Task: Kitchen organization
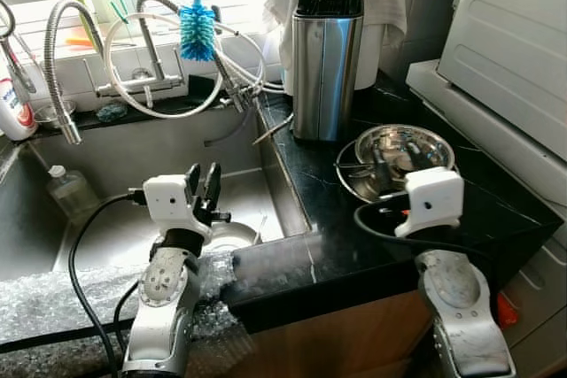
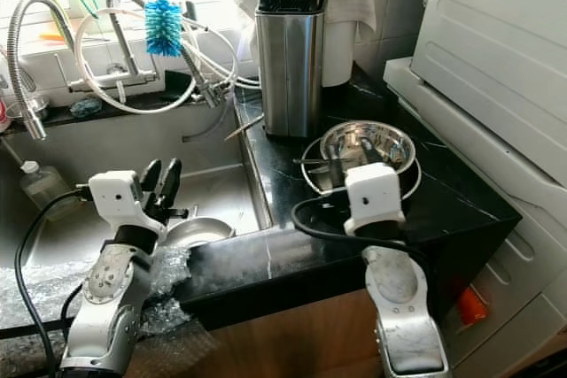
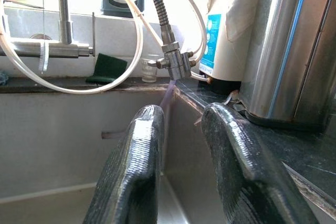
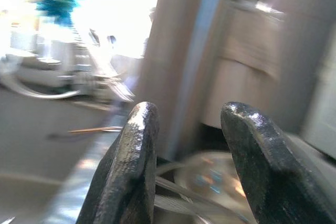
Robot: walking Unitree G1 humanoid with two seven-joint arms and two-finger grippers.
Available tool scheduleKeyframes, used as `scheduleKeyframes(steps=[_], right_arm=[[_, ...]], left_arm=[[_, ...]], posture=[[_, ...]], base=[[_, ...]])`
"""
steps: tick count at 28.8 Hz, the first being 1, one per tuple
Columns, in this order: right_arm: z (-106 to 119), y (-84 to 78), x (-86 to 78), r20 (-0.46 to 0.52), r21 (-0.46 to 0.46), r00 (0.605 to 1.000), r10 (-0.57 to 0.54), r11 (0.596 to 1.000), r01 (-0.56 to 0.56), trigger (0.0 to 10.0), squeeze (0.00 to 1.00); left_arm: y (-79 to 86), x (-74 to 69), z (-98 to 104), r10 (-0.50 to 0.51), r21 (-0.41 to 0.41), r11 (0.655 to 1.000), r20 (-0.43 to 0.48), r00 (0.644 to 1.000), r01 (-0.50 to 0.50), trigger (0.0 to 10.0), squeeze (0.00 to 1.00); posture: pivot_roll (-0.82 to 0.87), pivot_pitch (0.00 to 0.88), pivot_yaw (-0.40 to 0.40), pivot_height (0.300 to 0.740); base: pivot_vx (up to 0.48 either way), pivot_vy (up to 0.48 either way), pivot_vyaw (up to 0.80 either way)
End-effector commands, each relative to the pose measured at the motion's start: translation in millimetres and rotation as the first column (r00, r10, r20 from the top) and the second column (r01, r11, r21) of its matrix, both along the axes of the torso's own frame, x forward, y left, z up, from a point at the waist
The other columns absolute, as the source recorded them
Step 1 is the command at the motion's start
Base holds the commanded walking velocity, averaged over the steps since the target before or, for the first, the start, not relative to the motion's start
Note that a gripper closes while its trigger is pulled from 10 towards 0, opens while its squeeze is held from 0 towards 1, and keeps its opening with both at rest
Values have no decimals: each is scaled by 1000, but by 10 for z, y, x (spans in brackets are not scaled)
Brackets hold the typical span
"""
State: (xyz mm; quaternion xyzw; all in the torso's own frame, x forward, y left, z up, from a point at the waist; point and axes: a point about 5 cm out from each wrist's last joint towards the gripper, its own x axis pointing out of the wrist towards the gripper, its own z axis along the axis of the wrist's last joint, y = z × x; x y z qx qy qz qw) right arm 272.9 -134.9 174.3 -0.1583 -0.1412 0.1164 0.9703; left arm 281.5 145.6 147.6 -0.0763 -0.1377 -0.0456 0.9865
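Right end effector (image 4: 186, 166), fingers parted and empty, hovers just short of the steel bowl (image 1: 404, 150) on the black counter (image 1: 496, 210), apparently lining up a grasp. Left end effector (image 1: 203, 185), also parted, waits above the sink (image 1: 115, 219).

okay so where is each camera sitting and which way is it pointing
Left and right eye views: on the head, looking down at the sink, black counter and steel bowl; both silver arms show.
Left wrist view: along the open left gripper toward the faucet.
Right wrist view: blurred, along the open right gripper.
Shared: steel knife block, blue brush.
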Motion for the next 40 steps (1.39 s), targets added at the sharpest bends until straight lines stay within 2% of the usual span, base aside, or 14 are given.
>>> scheduleKeyframes(steps=[1,2,3,6,8,14,22,40], right_arm=[[71,138,-19,3,-72,994,108,992,-108,10000,0],[71,138,-19,3,-72,994,108,992,-108,10000,0],[55,184,-33,-21,-124,985,170,977,-171,10000,0],[55,199,-37,-29,-146,981,191,970,-193,10000,0],[52,224,-52,-53,-192,970,237,951,-243,10000,0],[43,197,-36,-71,-234,970,233,941,-244,10000,0],[-34,67,46,-106,-287,986,125,946,-151,10000,0],[-143,-42,117,-195,-276,981,-4,960,-51,10000,0]], left_arm=[[63,-23,-149,17,-1,1000,-75,997,-17,10000,0],[63,-23,-149,17,-1,1000,-75,997,-17,10000,0],[71,-27,-151,18,0,1000,-78,997,-18,10000,0],[78,-26,-150,19,1,1000,-79,997,-19,10000,0],[86,-16,-146,23,2,1000,-80,997,-23,10000,0],[75,1,-138,20,-1,1000,-80,997,-20,10000,0],[63,2,-144,15,-2,1000,-87,996,-15,10000,0],[64,-20,-163,17,-2,1000,-97,995,-17,10000,0]], posture=[[-104,0,37,740],[-104,0,37,740],[-101,0,38,740],[-102,0,40,740],[-105,0,43,740],[-105,0,46,740],[-103,0,46,740],[-96,0,42,740]], base=[[0,0,0],[0,0,0],[0,0,0],[0,0,0],[0,0,0],[0,0,0],[0,0,0],[0,0,0]])
